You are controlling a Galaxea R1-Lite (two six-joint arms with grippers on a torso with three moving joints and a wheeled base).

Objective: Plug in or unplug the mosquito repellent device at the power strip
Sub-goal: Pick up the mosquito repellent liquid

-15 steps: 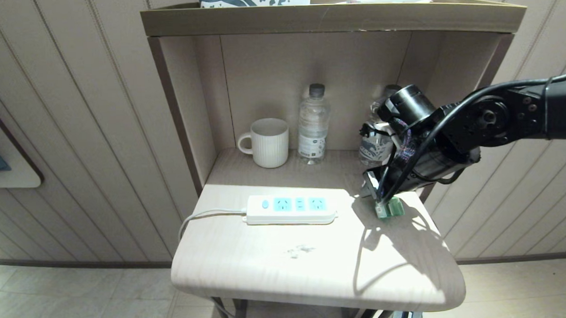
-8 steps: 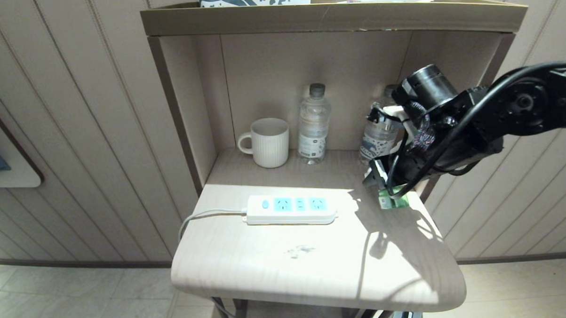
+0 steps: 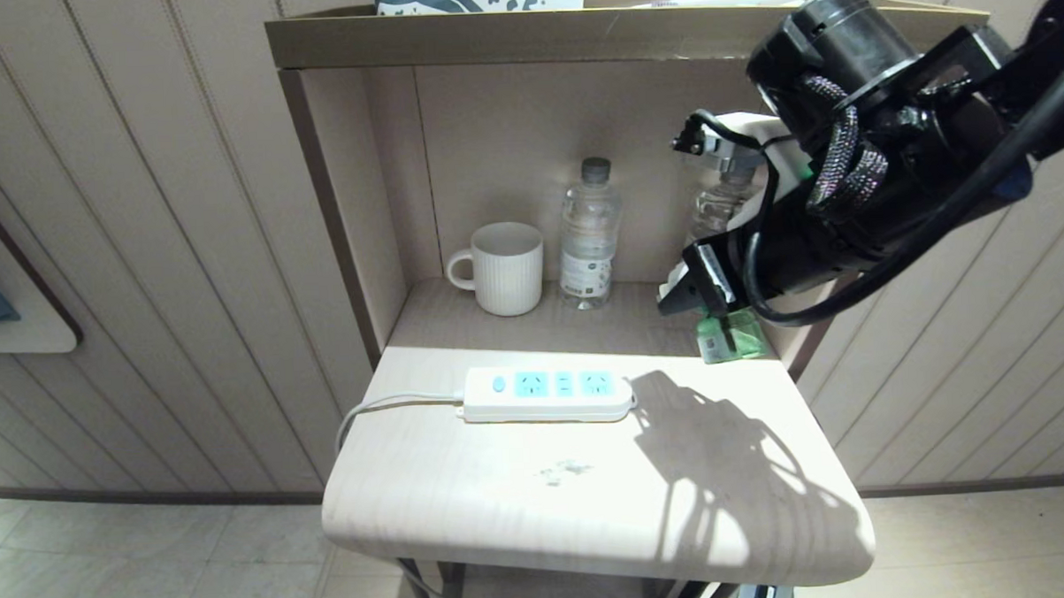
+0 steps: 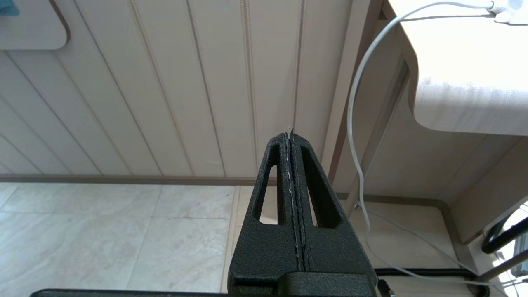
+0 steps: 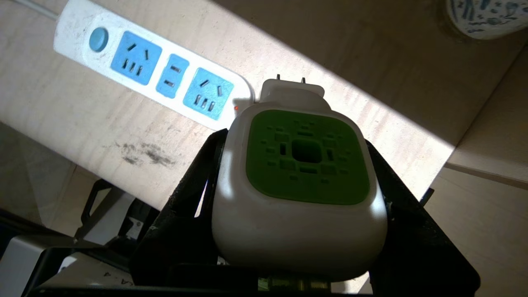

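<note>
The right gripper [image 5: 301, 181] clamps the mosquito repellent device [image 5: 301, 189] between its fingers, clear of the table [image 3: 504, 503], with the power strip [image 3: 546, 393] beyond the fingertips; the left gripper [image 4: 291, 136] hangs closed.

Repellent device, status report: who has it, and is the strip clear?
Right gripper shut on mosquito repellent device, held above the table, prongs free. Left gripper shut, parked low. Power strip sockets all empty, nothing in the way.

Mug [image 3: 506, 268] and bottle [image 3: 588, 235] crowd the alcove.
</note>
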